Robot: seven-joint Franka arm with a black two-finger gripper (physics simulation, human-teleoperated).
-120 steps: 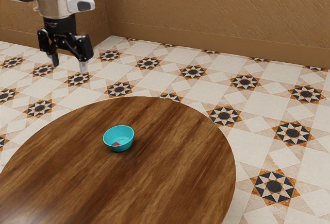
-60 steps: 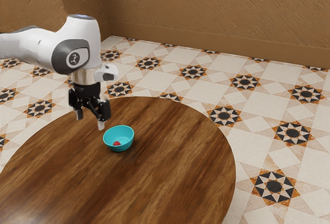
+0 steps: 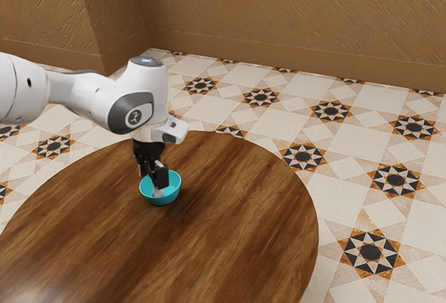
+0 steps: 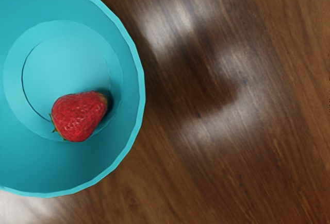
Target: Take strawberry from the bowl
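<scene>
My gripper (image 3: 150, 182) is low at the teal bowl (image 3: 175, 189), its fingers standing apart. One fingertip is over the bowl's inside, the other near the rim on the exterior view's left. The hand covers the strawberry in that view. Looking down from the hand, the wrist view has the red strawberry (image 4: 79, 116) lying on its side inside the bowl (image 4: 138, 74), against the edge of the round bottom. Neither finger is seen touching the fruit.
The round wooden table (image 3: 237, 226) carries the bowl, with its curved edge beyond. The arm reaches over the table edge from the exterior view's left. Tiled floor and brown walls surround it.
My hand has come down and toward the exterior view's right, from above the floor to the bowl. The bowl has stayed in place, and the hand now hides the strawberry there.
</scene>
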